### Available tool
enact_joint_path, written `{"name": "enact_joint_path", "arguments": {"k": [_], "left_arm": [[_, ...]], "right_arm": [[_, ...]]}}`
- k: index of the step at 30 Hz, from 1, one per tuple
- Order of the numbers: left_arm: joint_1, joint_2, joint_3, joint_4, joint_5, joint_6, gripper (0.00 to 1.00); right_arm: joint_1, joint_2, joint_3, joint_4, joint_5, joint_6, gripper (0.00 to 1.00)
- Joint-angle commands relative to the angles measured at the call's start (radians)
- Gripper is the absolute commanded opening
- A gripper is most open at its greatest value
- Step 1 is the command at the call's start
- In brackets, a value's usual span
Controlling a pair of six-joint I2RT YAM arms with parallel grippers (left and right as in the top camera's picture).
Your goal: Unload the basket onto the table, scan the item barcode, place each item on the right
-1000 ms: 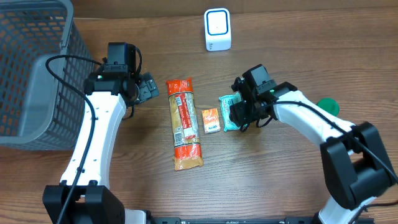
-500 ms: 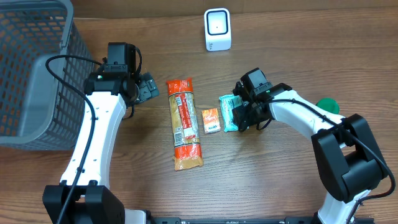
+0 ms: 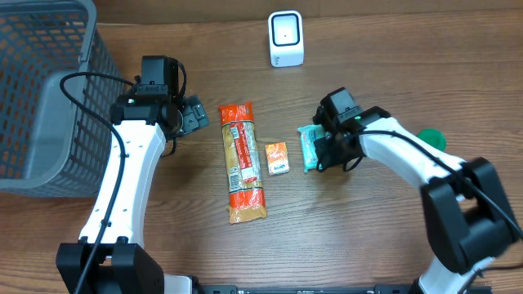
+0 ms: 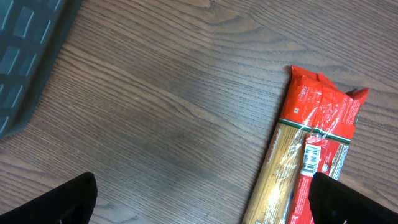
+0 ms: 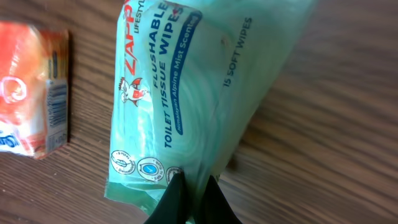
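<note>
On the worktop [image 3: 368, 237] right of centre, our right gripper [image 5: 186, 194] has just clamped its jaws onto the wipes pack [image 3: 308, 148], so we can head for the scanner [image 3: 286, 38], while the left gripper [image 3: 196, 114] idles, jaws spread wide.

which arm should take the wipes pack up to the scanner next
Right. The right claw is shut on the edge of the wipes pack, so it only has to lift and carry it to the scanner. The left claw is open and empty, on the left side of the pasta packet.
</note>
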Motion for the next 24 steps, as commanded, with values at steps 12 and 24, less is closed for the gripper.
{"name": "enact_joint_path", "arguments": {"k": [12,24], "left_arm": [[0.000,0.005,0.002,0.001,-0.013,0.011,1.00],[0.000,0.005,0.002,0.000,-0.013,0.011,1.00]], "right_arm": [[-0.007,-0.197,0.010,-0.098,0.279,0.004,0.04],[-0.007,-0.194,-0.055,-0.039,0.115,0.004,0.04]]}}
